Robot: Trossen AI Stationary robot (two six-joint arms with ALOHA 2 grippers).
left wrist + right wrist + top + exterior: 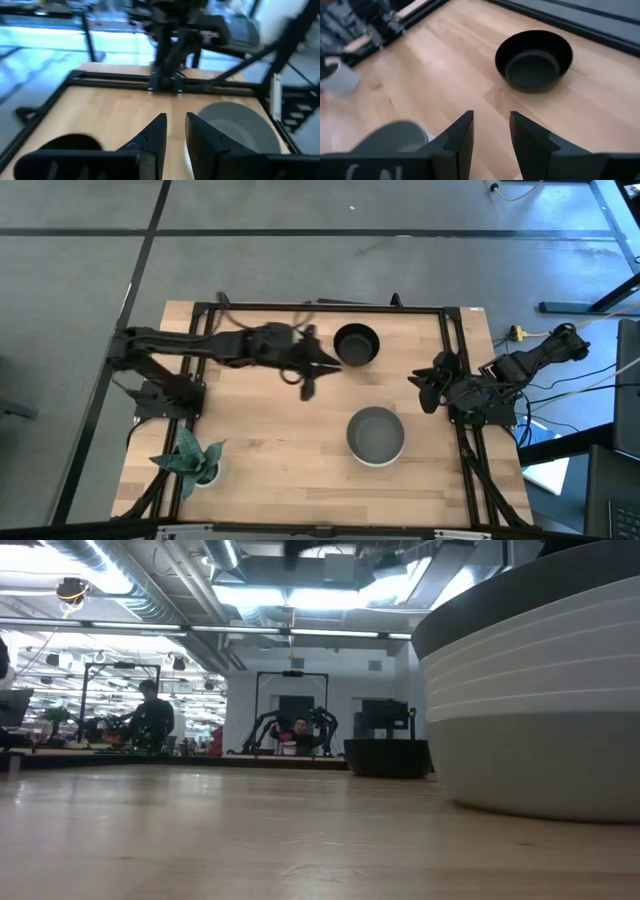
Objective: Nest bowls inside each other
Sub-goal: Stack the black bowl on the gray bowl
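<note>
Bowls: two separate items visible on table [260,430]

Stack [376,436]: grey bowl on top, white rims layered beneath; set toward near right of table. Low view shows it very close, cut off at right and top edges; several white rims banded below a dark upper one, exact count not determinable. Left wrist view shows grey top face and white outer edge; right wrist view shows a blurred grey edge partly behind own fingers

Black bowl [356,345]: single, upright, nothing inside; at far centre of table, well apart from stack. Clearly seen in right wrist view; small and dark in low view; cut off behind finger mount in left wrist view

Left gripper [318,365]: reaching over far centre of table, just beside black bowl, not touching it. Fingers [155,137] parted by a narrow gap, nothing between them; bare wood visible through gap

Right gripper [428,385]: parked at right table edge, apart from both bowl items. Fingers [460,137] parted with a moderate gap, nothing held; table visible between

Plant [190,460]: one, green, in white pot, near left corner; seen in right wrist view as a blurred white pot, cut off by frame edge

Background, low view: two persons at distant benches, a dark robot rig in front of each, details too small to make out
</note>
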